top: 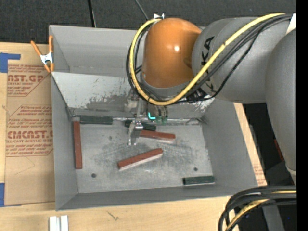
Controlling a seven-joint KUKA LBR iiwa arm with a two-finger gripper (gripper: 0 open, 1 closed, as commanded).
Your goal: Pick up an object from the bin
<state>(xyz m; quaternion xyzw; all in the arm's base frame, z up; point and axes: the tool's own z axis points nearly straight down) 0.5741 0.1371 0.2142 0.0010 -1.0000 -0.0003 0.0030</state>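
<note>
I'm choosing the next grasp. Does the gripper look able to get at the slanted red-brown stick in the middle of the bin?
Probably yes. The slanted red-brown stick lies alone on bare floor, nothing over it, and the gripper hangs close by, beside a second red-brown stick.

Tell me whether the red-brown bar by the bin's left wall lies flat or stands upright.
Flat: the red-brown bar lies full length on the bin floor.
</note>
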